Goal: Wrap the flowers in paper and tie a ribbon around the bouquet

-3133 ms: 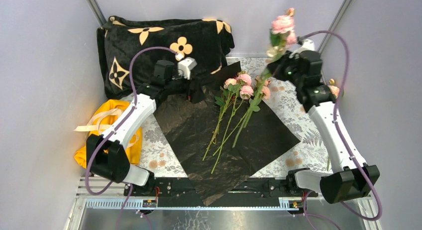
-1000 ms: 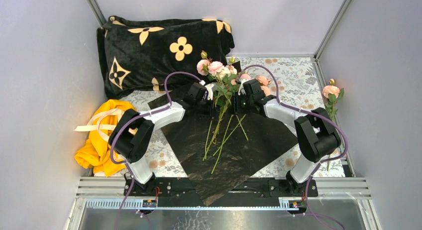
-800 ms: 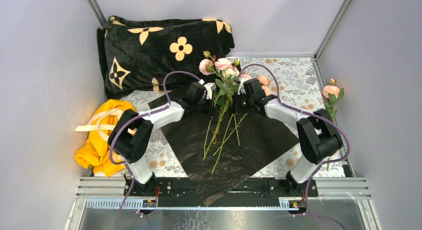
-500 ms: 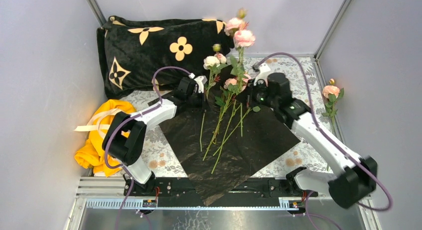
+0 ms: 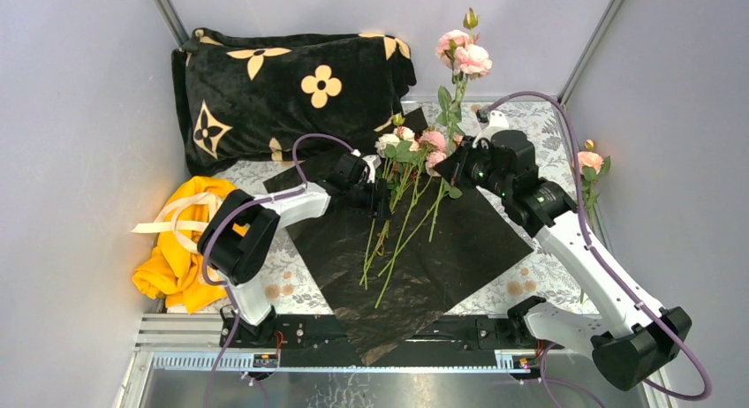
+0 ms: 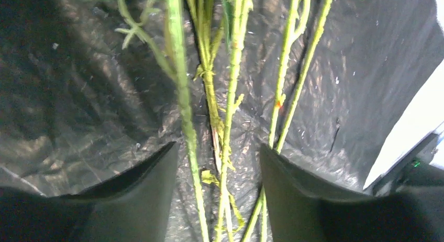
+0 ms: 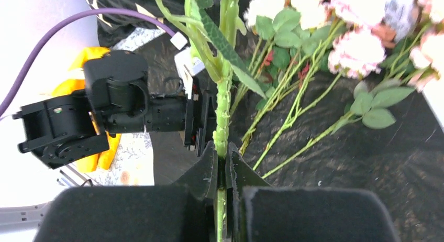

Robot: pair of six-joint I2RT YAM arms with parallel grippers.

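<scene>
You find bare paper [image 5: 459,249] toward its near corner; stems of the flowers [image 5: 431,143] cross its middle, and the blanket [image 5: 265,90] blocks the far left corner.

We look down on the whole table [image 5: 287,284] from above and behind the arm bases [image 5: 252,313]. Our left wrist view sits close over the paper [image 6: 78,95], between the fingers [image 6: 141,195] of the left gripper [image 6: 219,153]. Our right wrist view faces that gripper across the flowers [image 7: 361,48], which all three views share.
</scene>
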